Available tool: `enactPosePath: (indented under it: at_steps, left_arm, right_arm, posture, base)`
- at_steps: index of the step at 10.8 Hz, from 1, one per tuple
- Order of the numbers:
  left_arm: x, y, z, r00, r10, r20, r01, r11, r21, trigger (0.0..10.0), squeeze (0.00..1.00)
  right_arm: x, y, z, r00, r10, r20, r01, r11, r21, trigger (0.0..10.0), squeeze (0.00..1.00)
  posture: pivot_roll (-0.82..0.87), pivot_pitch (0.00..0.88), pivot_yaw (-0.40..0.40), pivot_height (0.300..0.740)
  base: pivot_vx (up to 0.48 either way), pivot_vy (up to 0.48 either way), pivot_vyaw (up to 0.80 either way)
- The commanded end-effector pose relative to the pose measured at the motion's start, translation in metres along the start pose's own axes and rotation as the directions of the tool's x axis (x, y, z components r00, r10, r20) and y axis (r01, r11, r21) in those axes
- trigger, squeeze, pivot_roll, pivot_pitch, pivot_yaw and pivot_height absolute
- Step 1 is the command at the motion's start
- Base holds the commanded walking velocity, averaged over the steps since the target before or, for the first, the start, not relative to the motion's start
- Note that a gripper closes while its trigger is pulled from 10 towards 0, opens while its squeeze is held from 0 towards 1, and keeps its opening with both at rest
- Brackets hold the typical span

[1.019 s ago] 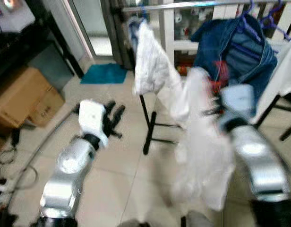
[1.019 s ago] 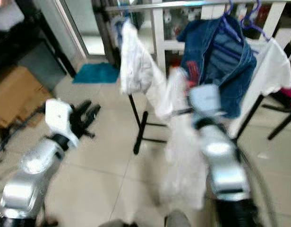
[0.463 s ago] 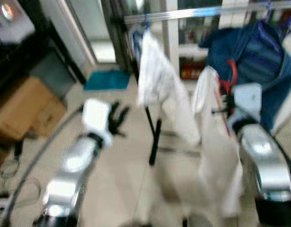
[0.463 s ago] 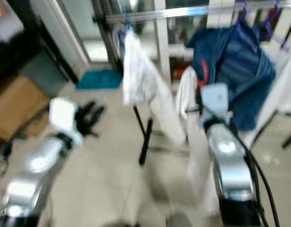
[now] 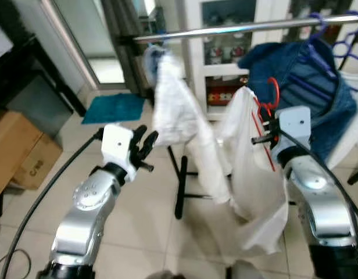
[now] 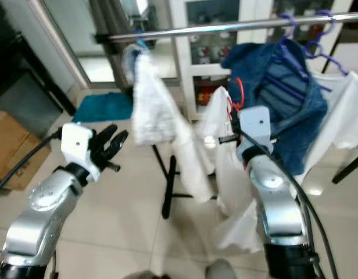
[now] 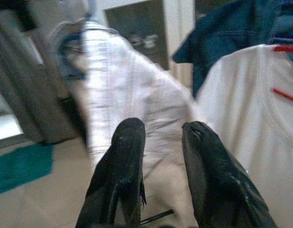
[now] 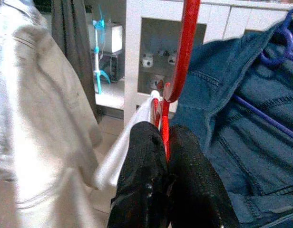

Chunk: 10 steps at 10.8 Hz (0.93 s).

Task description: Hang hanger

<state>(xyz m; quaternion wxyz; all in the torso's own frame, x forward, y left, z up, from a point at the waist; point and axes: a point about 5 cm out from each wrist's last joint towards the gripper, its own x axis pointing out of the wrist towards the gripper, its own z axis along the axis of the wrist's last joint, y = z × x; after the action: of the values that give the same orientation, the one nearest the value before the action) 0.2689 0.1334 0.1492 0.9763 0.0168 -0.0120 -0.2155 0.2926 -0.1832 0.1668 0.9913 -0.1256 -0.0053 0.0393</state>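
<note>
Pale floor tiles (image 5: 144, 232) are lying under a long silver clothes rail (image 5: 237, 27) holding a denim jacket (image 5: 307, 87). Below the rail, the right gripper (image 8: 161, 156) is squeezing a red hanger (image 5: 271, 96) carrying a white shirt (image 5: 254, 174). Lifting the hook higher should help it catch. The left gripper (image 7: 161, 137) is waiting nearby, fingers slightly apart, holding nothing.

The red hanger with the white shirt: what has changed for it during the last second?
The right pincer has kept the red hanger and its white shirt at about the same height near the metal rail; the hook is still below it. The grip stayed shut. The left pincer remained open and free.
</note>
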Motion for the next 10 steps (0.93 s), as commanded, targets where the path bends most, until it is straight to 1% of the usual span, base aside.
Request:
enactPosePath:
  at_steps: [1, 3, 5, 6, 7, 8, 9, 10]
  left_arm:
    - [-0.003, 0.007, 0.001, 1.000, 0.020, -0.001, -0.020, 1.000, 0.019, 10.0, 0.00]
    - [-0.001, 0.007, 0.001, 1.000, 0.030, 0.006, -0.030, 0.999, 0.012, 10.0, 0.00]
    - [0.004, -0.001, -0.003, 0.999, 0.032, 0.013, -0.032, 0.999, -0.007, 10.0, 0.00]
    - [0.006, -0.003, -0.003, 0.999, 0.029, 0.018, -0.029, 1.000, -0.012, 10.0, 0.00]
    - [0.008, -0.009, -0.004, 0.999, 0.020, 0.025, -0.020, 1.000, -0.020, 10.0, 0.00]
    - [0.009, -0.011, -0.006, 1.000, 0.016, 0.026, -0.015, 1.000, -0.021, 10.0, 0.00]
    - [0.010, -0.013, -0.006, 0.999, 0.016, 0.030, -0.016, 1.000, -0.023, 10.0, 0.00]
    - [0.010, -0.013, -0.006, 0.999, 0.019, 0.033, -0.019, 1.000, -0.025, 10.0, 0.00]
  right_arm:
    - [0.000, 0.007, 0.009, 0.998, 0.035, 0.053, -0.036, 0.999, 0.019, 10.0, 0.00]
    - [-0.002, 0.010, 0.009, 0.998, 0.045, 0.047, -0.046, 0.999, 0.013, 10.0, 0.00]
    - [-0.004, 0.003, 0.009, 0.999, 0.027, 0.038, -0.026, 0.999, -0.025, 10.0, 0.00]
    - [-0.004, 0.000, 0.008, 0.999, 0.025, 0.034, -0.024, 0.999, -0.028, 10.0, 0.00]
    - [-0.003, -0.006, 0.011, 0.999, 0.018, 0.035, -0.016, 0.999, -0.042, 10.0, 0.00]
    - [-0.001, -0.008, 0.013, 0.999, 0.017, 0.038, -0.015, 0.998, -0.053, 10.0, 0.00]
    - [0.001, -0.009, 0.011, 0.999, 0.033, 0.014, -0.033, 0.999, -0.024, 10.0, 0.00]
    - [0.001, -0.010, 0.010, 0.999, 0.033, 0.003, -0.033, 0.999, -0.029, 10.0, 0.00]
  posture:
    - [-0.08, 0.103, 0.163, 0.740]
    - [-0.09, 0.100, 0.153, 0.740]
    - [-0.14, 0.089, 0.110, 0.740]
    - [-0.15, 0.086, 0.096, 0.740]
    - [-0.17, 0.085, 0.068, 0.740]
    - [-0.17, 0.085, 0.055, 0.740]
    - [-0.17, 0.085, 0.048, 0.740]
    - [-0.17, 0.084, 0.044, 0.740]
  base:
    - [0.368, 0.000, 0.00]
    - [0.369, 0.000, 0.00]
    - [0.368, 0.000, 0.00]
    - [0.371, 0.000, 0.00]
    - [0.368, 0.000, 0.00]
    - [0.371, 0.000, 0.00]
    - [0.368, 0.000, -0.70]
    - [0.371, 0.000, -0.80]
